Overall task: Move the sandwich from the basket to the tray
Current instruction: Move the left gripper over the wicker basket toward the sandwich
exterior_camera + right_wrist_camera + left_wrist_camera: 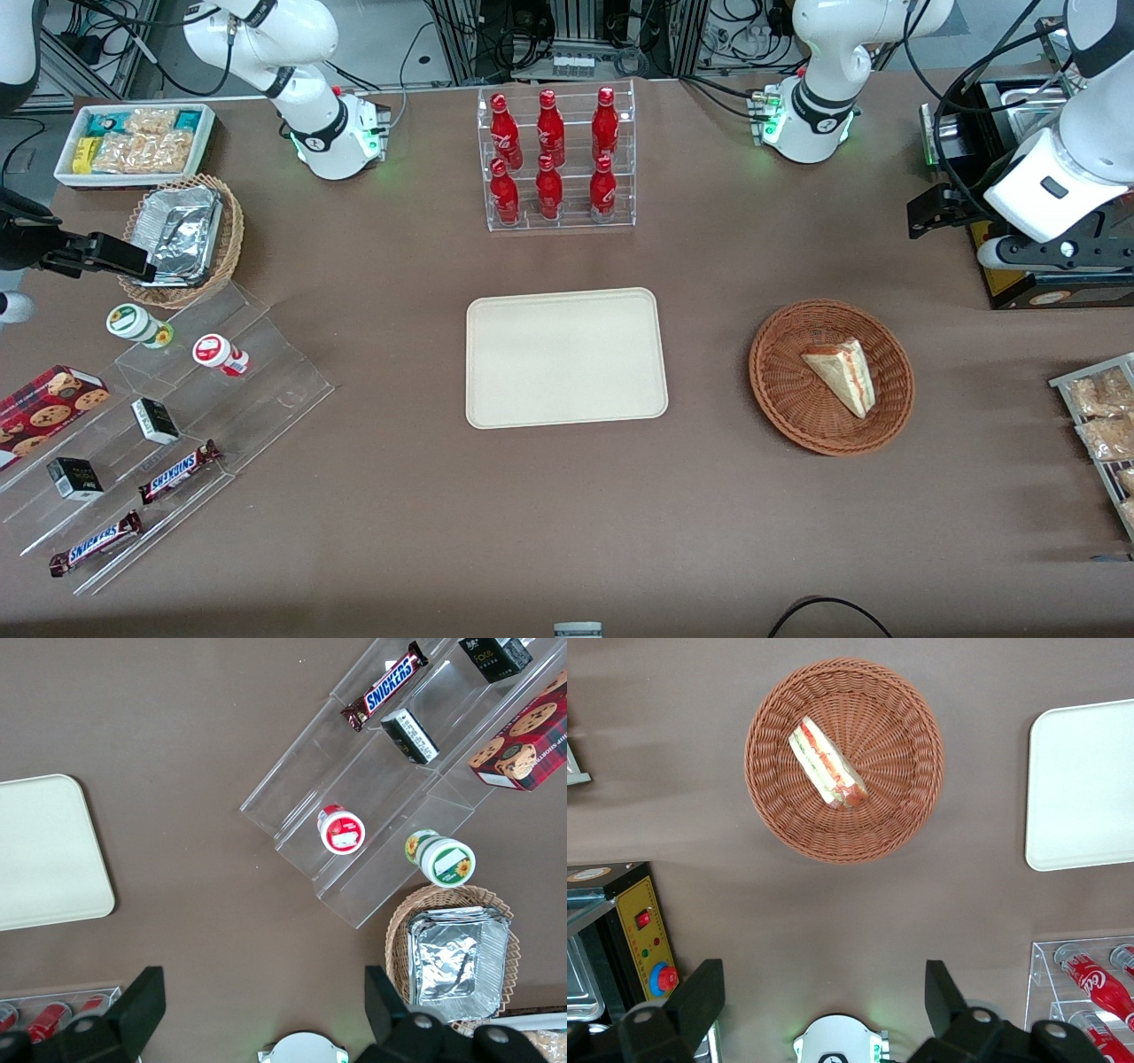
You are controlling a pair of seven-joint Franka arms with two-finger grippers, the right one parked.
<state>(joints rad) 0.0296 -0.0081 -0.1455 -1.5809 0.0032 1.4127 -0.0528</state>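
One sandwich (842, 373) lies in the round brown basket (784, 390), toward the working arm's end of the worktop. The tray (565, 357) sits mid-worktop w/ nothing on it, well apart from the basket. Your gripper (824, 992) hangs high up, farther from the front camera than the basket, jaws spread wide, holding nothing. So you're at step 1: the reach. Next, I think you need to come down over the wedge and line the jaws up across its thin sides. Mind the basket rim. There's lots of bare worktop btw basket and tray, so the carry looks easy. Bottle rack (556, 159) stands farther off than the tray.
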